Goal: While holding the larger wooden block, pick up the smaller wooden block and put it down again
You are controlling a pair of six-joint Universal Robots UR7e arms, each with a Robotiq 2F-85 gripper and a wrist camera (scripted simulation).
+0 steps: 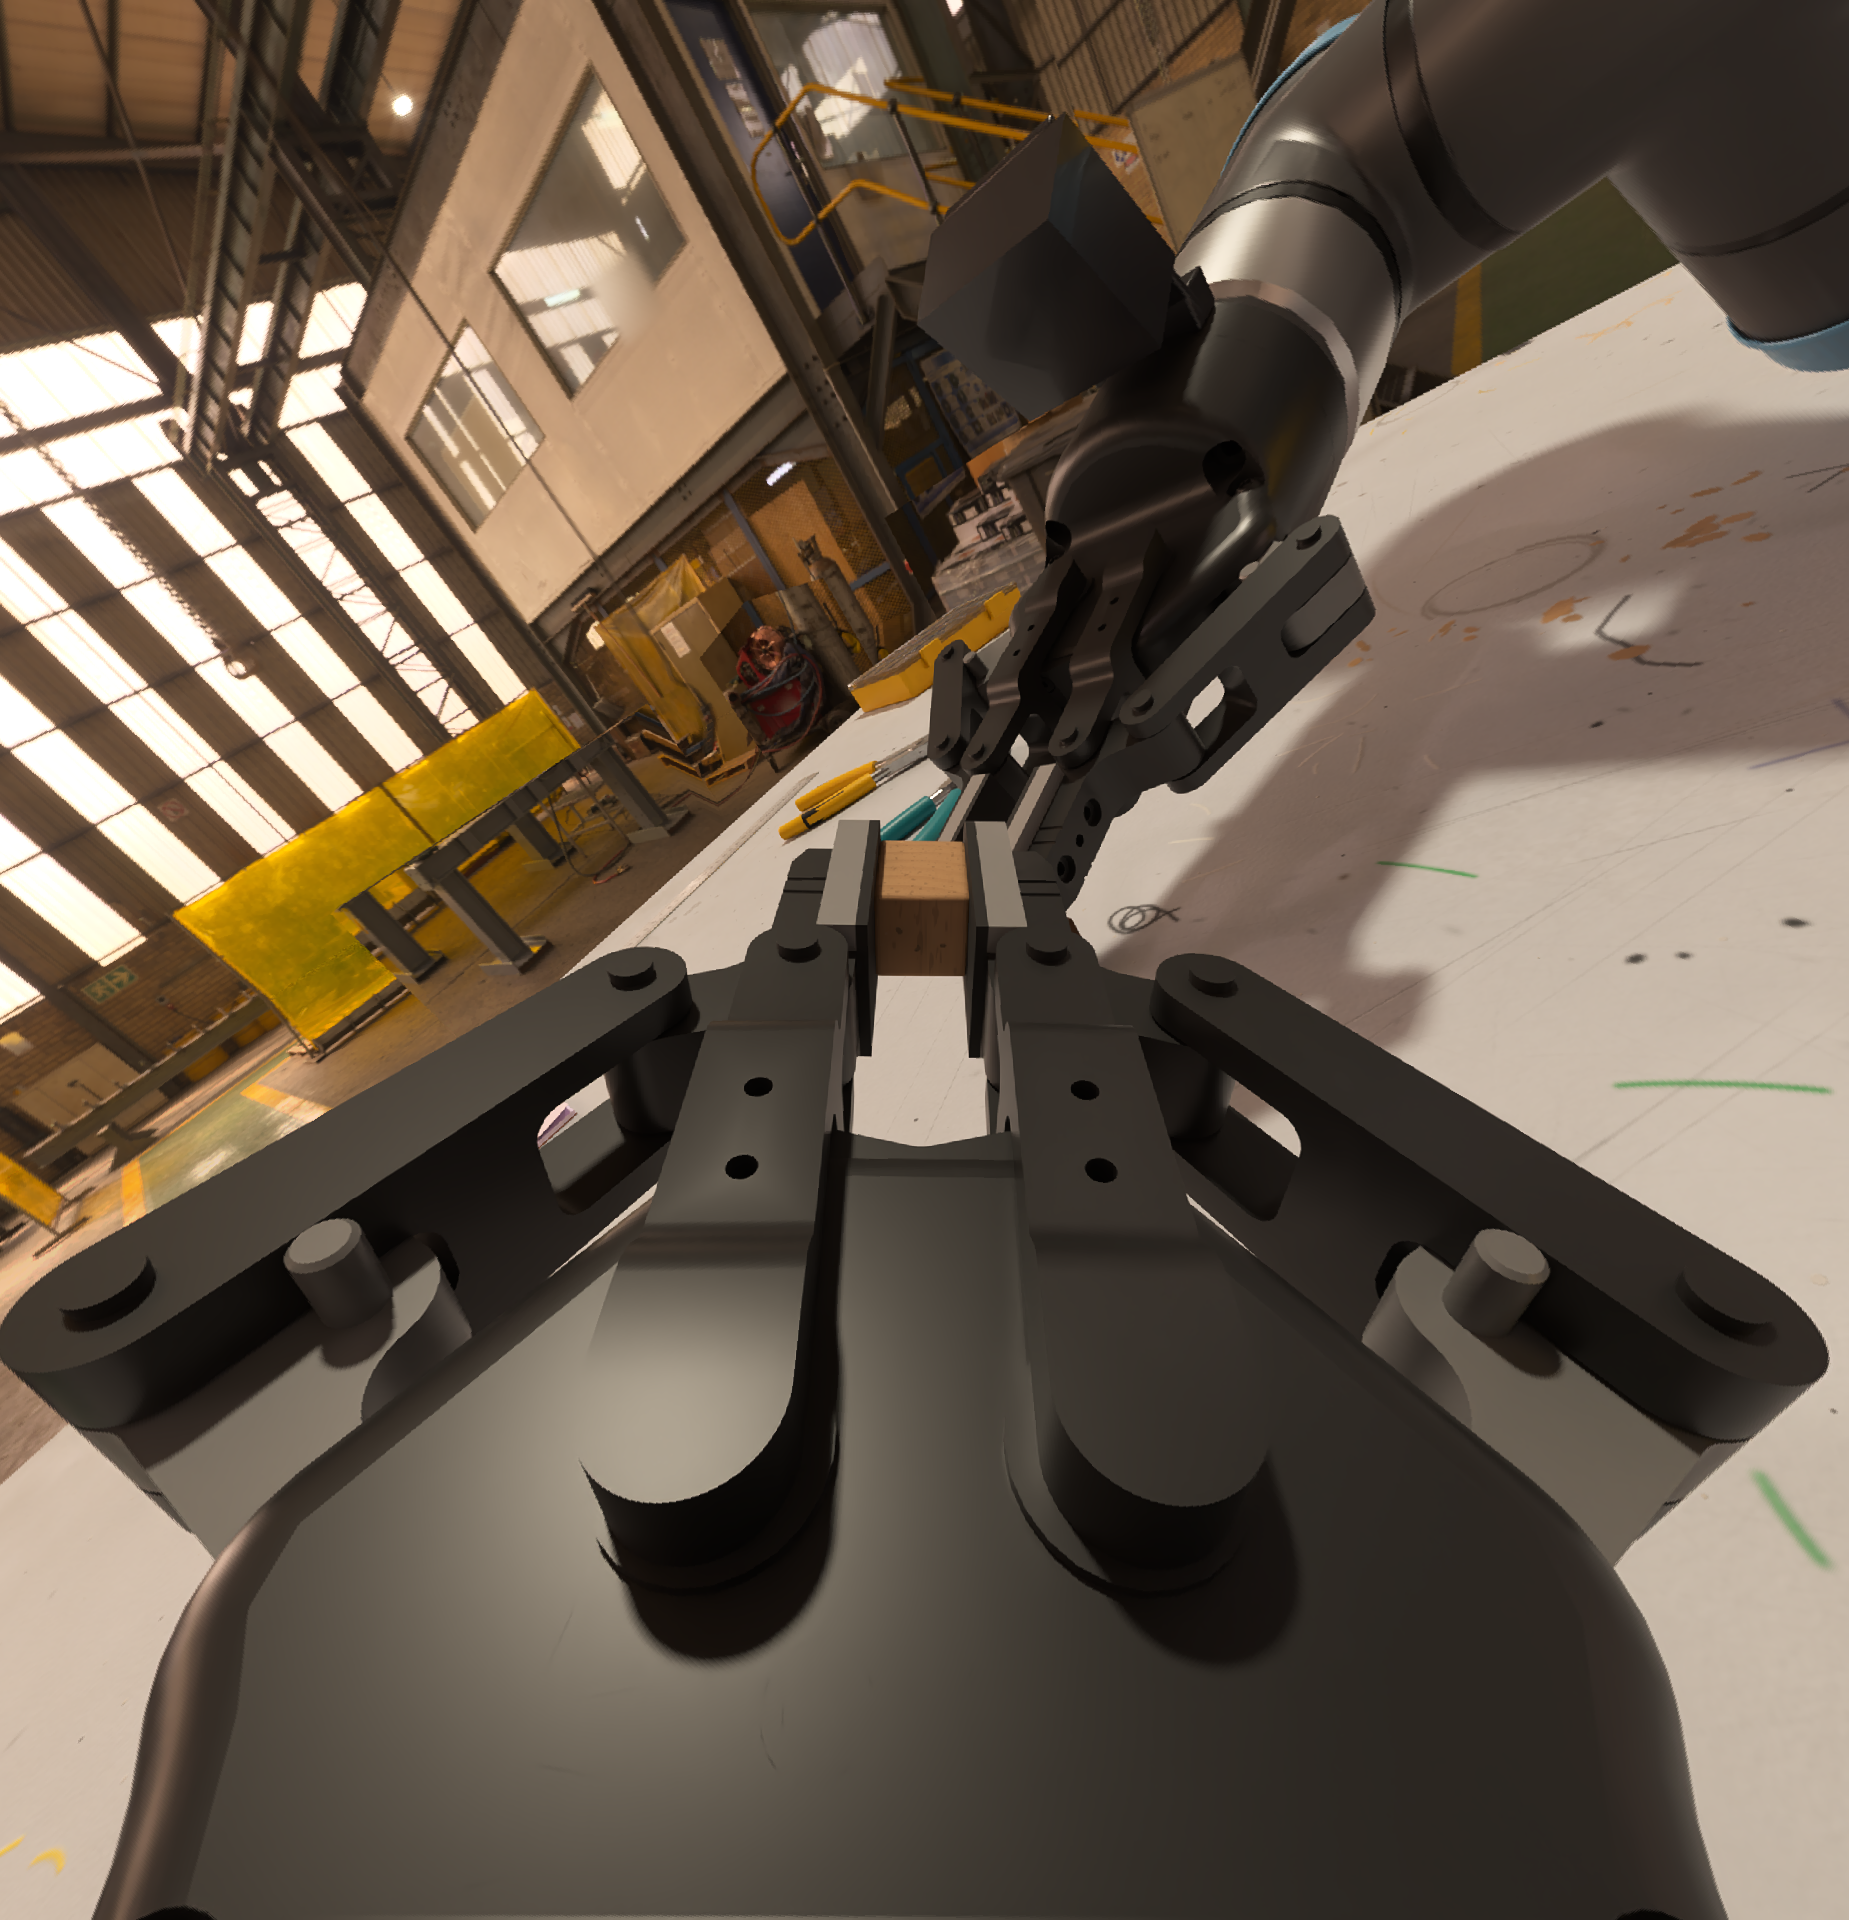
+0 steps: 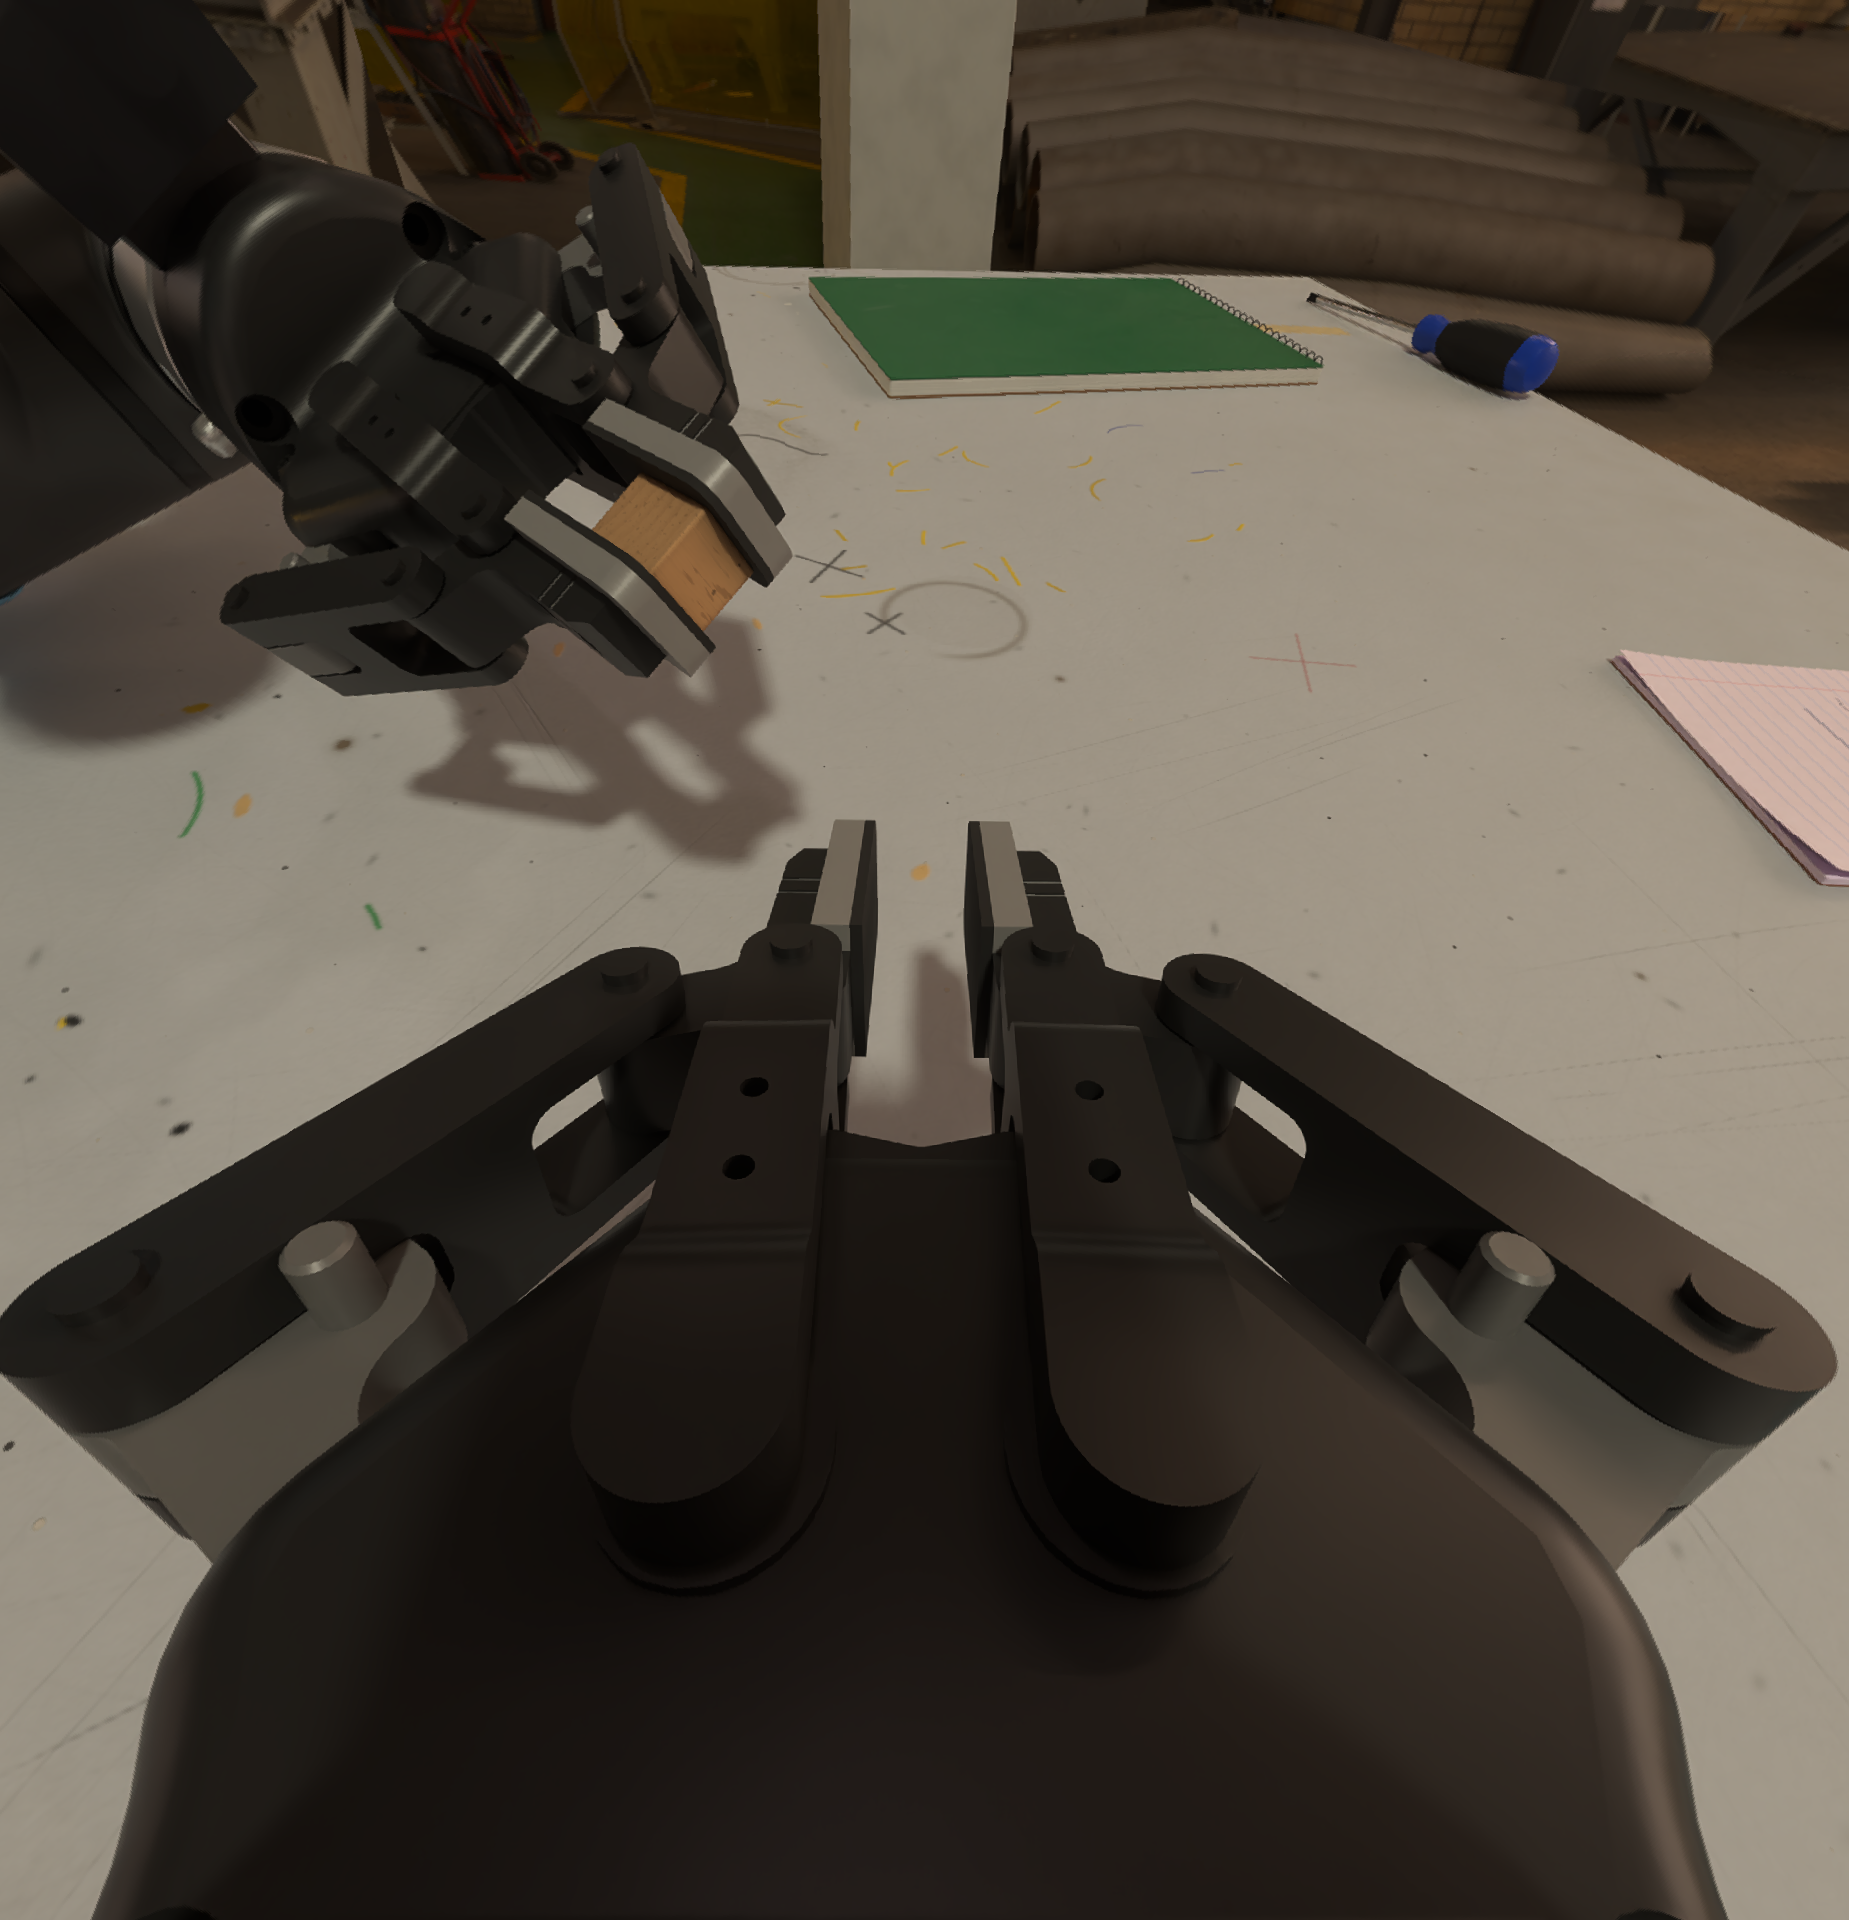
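Flanking pincers (table (image 2: 1211, 831)) — notebook (image 2: 1055, 332), screwdriver (image 2: 1486, 353), notepad (image 2: 1772, 758)

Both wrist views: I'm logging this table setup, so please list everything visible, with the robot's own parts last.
wooden block: one, light tan, clamped in the left gripper above the table
notebook: one, green, spiral-bound, far side of table
screwdriver: one, black and blue, right of the notebook
notepad: one, pink lined, right table edge
hand tools: several, yellow and teal handles, far table edge in left wrist view
table: one, white, scuffed and marked
left gripper: one, dark, shut on the block
right gripper: one, dark, narrow gap, empty
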